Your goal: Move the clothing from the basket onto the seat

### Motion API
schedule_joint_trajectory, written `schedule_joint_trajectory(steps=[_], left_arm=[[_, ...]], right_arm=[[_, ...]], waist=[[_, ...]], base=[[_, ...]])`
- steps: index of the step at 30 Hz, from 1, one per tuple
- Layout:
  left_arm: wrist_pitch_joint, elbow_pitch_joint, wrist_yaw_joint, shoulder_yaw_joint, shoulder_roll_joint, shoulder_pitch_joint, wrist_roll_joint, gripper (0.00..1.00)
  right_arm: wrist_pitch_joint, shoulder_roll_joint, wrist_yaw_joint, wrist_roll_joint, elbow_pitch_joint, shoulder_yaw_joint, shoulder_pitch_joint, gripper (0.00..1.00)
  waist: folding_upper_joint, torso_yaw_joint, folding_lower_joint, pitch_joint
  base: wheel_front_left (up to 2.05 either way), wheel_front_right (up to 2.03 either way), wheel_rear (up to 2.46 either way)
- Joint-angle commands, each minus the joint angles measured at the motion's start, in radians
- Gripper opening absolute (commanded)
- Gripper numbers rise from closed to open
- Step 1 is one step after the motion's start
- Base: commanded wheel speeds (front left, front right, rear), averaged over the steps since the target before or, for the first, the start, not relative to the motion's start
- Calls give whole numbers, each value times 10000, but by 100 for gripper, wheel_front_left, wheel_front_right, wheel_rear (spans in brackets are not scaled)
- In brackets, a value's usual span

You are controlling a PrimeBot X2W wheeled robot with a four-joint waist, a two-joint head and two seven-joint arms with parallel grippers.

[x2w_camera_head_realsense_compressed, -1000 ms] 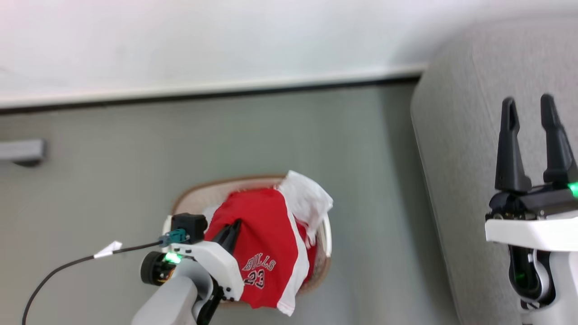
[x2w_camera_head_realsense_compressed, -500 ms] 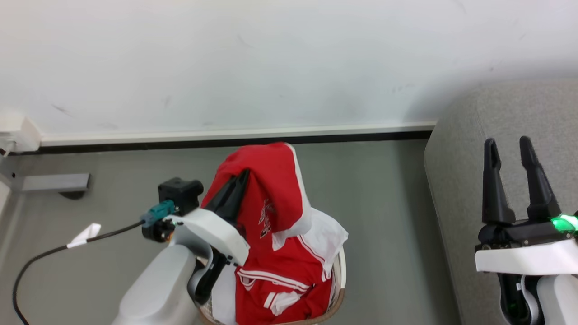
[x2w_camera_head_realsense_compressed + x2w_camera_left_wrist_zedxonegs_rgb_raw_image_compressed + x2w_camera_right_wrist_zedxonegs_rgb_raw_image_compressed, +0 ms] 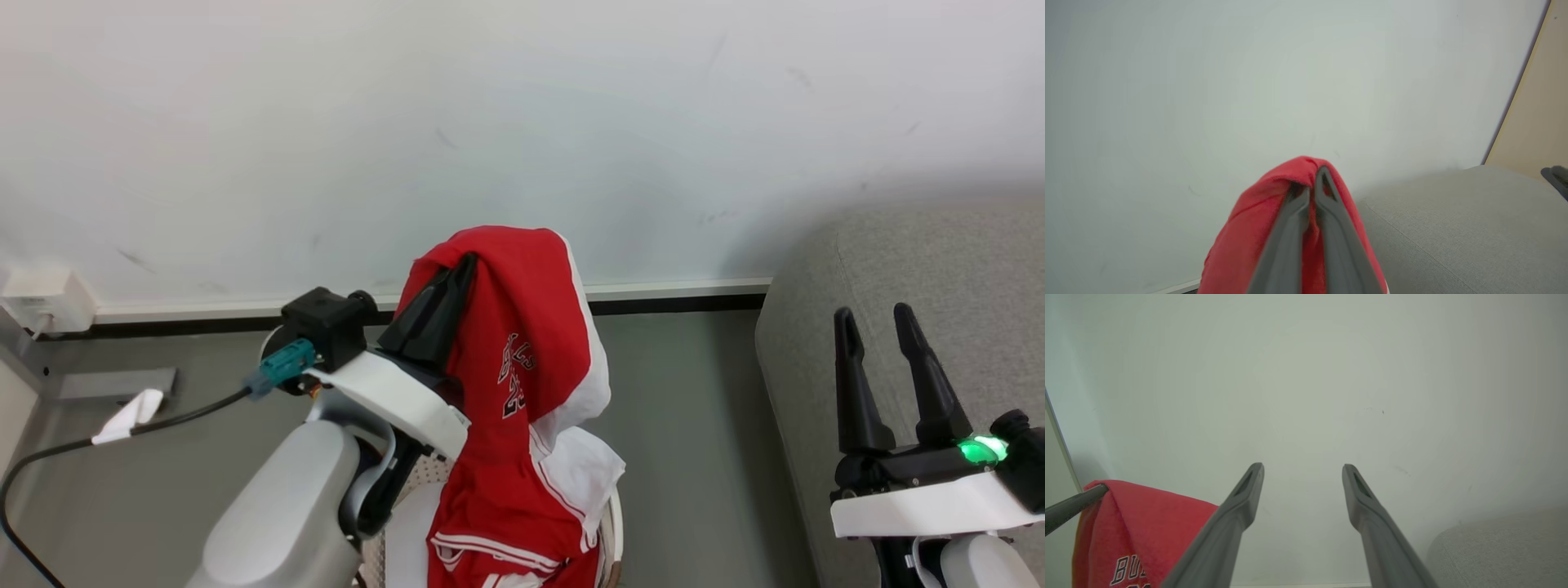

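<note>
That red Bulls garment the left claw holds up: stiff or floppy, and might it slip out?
Probably floppy: the red Bulls garment folds over the left gripper and hangs limp toward the basket. Likely light, since a pinch on one fold carries it. It might slide free, as the shut jaws grip only a small bunch.

Soft red cloth clothing [image 3: 506, 367], matt woven grey seat [image 3: 939, 269], textured woven basket [image 3: 615, 523]
</note>
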Motion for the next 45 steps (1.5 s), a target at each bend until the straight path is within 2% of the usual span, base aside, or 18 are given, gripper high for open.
schedule_joint_trajectory(steps=[1, 14, 24, 34, 39, 45], left_arm=[[133, -316, 81, 44, 91, 213, -94, 0], [615, -1377, 364, -65, 272, 550, -257, 0], [765, -1534, 322, -297, 174, 445, -276, 0], [860, -1466, 193, -606, -154, 284, -361, 0], [936, -1538, 93, -901, -305, 284, -350, 0], [1051, -1671, -36, -1367, -532, 309, -285, 0]], right_arm=[[11, 2, -21, 116, 7, 47, 136, 100], [11, -245, -21, 313, 67, 885, 137, 100], [11, -406, -21, 368, 205, 2572, -285, 100], [11, -268, -21, 23, 1272, 4436, -1319, 100], [11, -238, -21, -516, 2141, 4863, -1782, 100], [11, -182, -21, -1083, 3449, 4637, -2209, 100]], waist=[[0, -24, 1, -87], [0, -17, 1, -199], [0, 108, 1, -161], [0, 441, 1, -209], [0, 643, 1, -236], [0, 976, 1, -267]], base=[[0, 0, 0], [0, 0, 0], [0, 0, 0], [0, 0, 0], [0, 0, 0], [0, 0, 0]])
